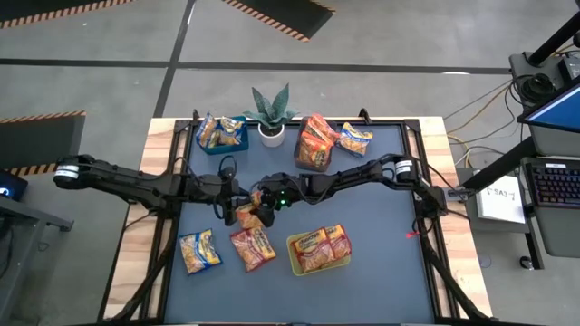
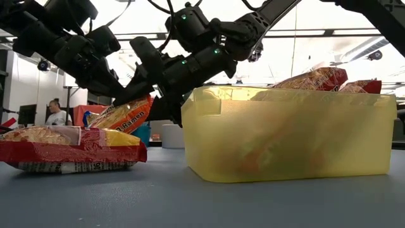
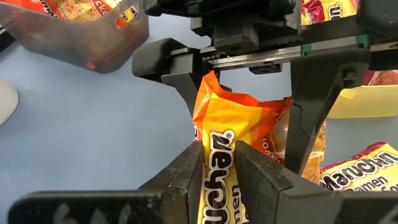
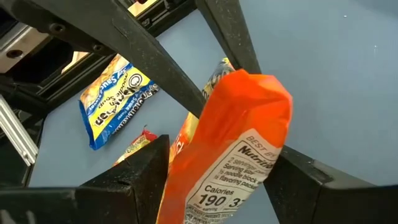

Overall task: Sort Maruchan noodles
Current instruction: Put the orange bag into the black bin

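Left pincer (image 3: 216,163), out at table centre from the 9 o'clock side, clenched on one end of an orange packet (image 3: 242,124), film squeezed thin in the pinch. Right pincer (image 4: 224,168), reaching in from 3 o'clock, set astride the same packet's other end; gripping or merely flanking, impossible to tell. Packet tilted and apparently clear of the mat (image 1: 381,199), a touch toward 7 o'clock of centre, caught between the two pincers where they meet nose to nose. Probably very light: a dry, brittle noodle block in slick, crinkly film, stiff across the middle, limp and flat at the sealed ends. Best taken across the broad faces over the block for a sure hold, or well in on a sealed end as now; likely to slide out of a shallow pinch on the glossy film, and to crack or crush under a hard squeeze. Worth keeping one firm hold until the other is sure, given the slippery wrap. Elsewhere, a yellow bin (image 2: 285,145) at 5 o'clock with packets already inside, and a yellow-blue packet (image 1: 199,251) and a red packet (image 1: 253,247) lying loose and flat at 7 o'clock, near each other
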`<state>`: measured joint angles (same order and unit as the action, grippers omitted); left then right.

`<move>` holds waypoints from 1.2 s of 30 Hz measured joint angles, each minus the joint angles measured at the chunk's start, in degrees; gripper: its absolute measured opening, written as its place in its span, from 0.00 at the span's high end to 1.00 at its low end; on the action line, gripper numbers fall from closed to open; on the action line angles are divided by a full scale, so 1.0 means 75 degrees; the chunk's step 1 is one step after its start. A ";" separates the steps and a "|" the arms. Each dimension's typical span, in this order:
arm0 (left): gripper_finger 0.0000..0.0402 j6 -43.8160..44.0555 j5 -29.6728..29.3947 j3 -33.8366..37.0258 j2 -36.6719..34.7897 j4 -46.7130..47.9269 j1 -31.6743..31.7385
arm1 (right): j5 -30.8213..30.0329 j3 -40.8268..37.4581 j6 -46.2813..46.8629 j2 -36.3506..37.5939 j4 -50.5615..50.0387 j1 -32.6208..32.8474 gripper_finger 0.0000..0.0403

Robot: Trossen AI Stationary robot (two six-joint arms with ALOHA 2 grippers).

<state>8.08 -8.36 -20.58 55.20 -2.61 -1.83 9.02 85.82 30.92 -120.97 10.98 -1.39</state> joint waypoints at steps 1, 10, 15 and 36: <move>0.81 -0.0001 0.0000 0.0000 0.0000 -0.0006 -0.0002 | 0.0000 0.0000 0.0000 0.0000 0.0000 0.0000 0.44; 0.81 -0.0067 -0.0003 0.0000 0.0000 -0.0117 -0.0003 | 0.0000 0.0000 0.0087 0.0009 0.0002 0.0003 0.45; 0.81 -0.0067 -0.0003 0.0000 0.0000 -0.0117 -0.0003 | -0.0011 0.0000 0.0074 0.0012 0.0045 0.0012 0.45; 0.81 -0.0066 0.0000 -0.0003 -0.0003 -0.0169 -0.0003 | 0.0020 0.0000 0.0030 0.0012 0.0169 0.0017 0.43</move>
<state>7.58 -8.36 -20.60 55.18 -3.88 -1.85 9.17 85.82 31.14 -120.88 12.25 -1.26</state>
